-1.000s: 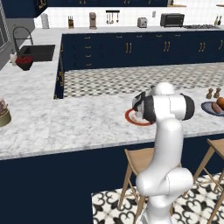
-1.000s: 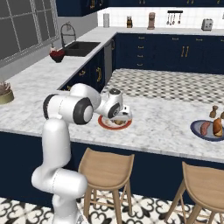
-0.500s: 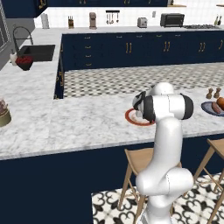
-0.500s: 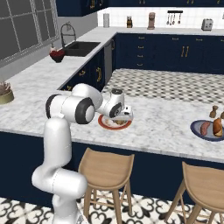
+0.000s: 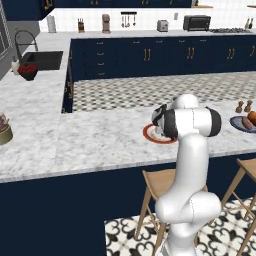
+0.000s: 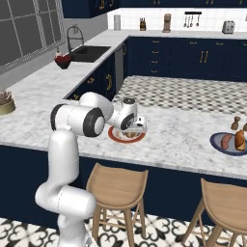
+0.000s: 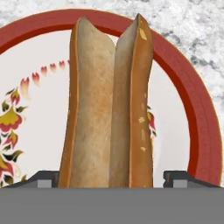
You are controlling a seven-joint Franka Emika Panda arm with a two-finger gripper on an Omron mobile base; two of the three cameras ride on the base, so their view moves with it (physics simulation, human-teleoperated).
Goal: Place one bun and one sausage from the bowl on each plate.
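Releasing the bun (image 7: pixel 109 105) onto the orange-red plate (image 7: pixel 199 118); gripper (image 7: pixel 111 178) jaws stand apart beside it; lift straight up, avoid nudging.

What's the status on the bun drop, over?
Pincer open, low over the red-rimmed plate. Bun between the fingertips, apart from both, over the plate. Nothing in the way.

A white robot arm with dark joints (image 5: pixel 190 125) bends over a round red-rimmed plate (image 5: pixel 150 134) on the grey marble counter (image 5: pixel 90 140). At right, a dark-rimmed plate (image 5: pixel 239 125) holds a reddish sausage (image 5: pixel 247 122) and an orange bun (image 5: pixel 252 117).
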